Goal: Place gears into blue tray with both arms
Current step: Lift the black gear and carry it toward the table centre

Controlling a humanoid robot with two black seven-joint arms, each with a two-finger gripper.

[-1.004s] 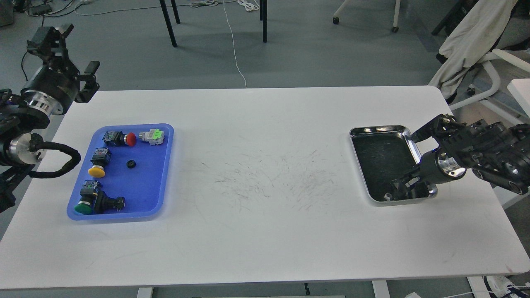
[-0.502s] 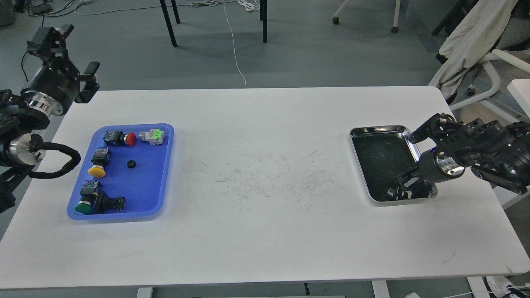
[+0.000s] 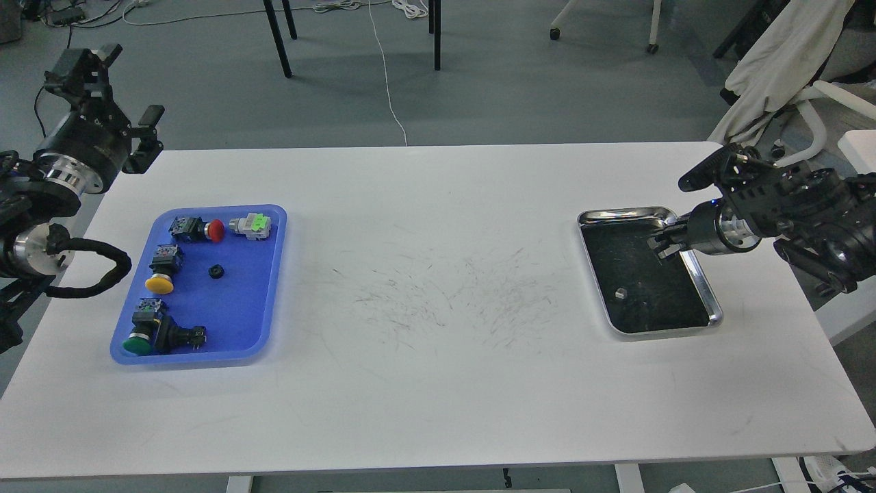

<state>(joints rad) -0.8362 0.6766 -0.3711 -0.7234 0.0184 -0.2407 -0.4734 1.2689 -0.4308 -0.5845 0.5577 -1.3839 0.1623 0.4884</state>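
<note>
The blue tray (image 3: 241,311) lies at the table's left. One small black gear (image 3: 216,272) rests near its middle, among several push-button switches. My left gripper (image 3: 134,81) hangs open above the table's far left corner, behind the blue tray and holding nothing. On the right, my right gripper (image 3: 662,246) hovers over the far right part of the steel tray (image 3: 710,301), pointing left. Its fingers look dark and close together, and I cannot tell whether anything sits between them.
Red (image 3: 215,230), green-and-white (image 3: 251,224), yellow (image 3: 159,282) and green (image 3: 138,343) push-buttons lie in the blue tray. A small grey reflection shows on the steel tray's black lining. The white table (image 3: 438,274) has scuff marks. A chair with cloth stands at the far right.
My right gripper rose from the steel tray's front right corner and moved back over its far right part. A grey reflection now shows on the lining. The left arm barely moved.
</note>
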